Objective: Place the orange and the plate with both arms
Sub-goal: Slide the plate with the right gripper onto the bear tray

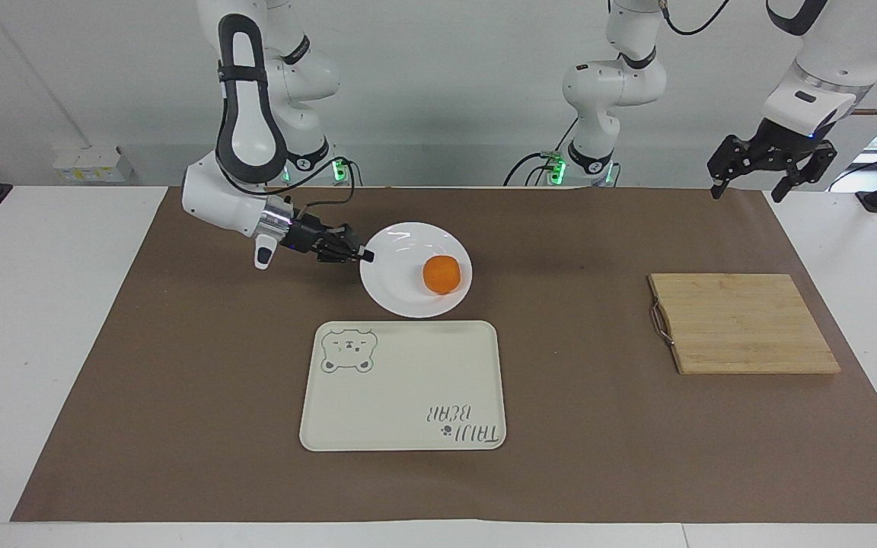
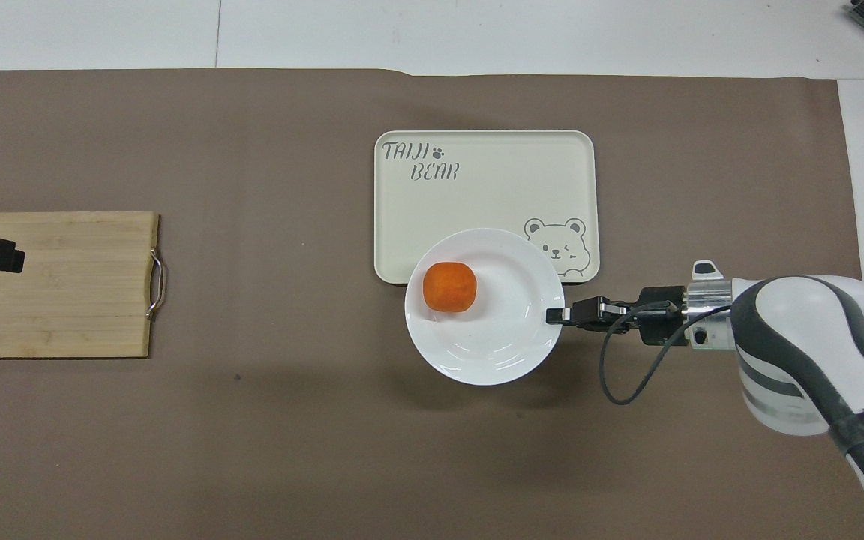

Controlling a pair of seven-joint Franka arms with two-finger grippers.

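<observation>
My right tool (image 1: 366, 257) is pinched on the rim of the white plate (image 1: 400, 293), held above the table beside the bear tray (image 1: 402, 386) (one edge overlaps it from above). The orange (image 1: 441, 275) sits on the plate. My left tool (image 1: 773, 168) waits wide open above the cutting board (image 1: 743, 323).
</observation>
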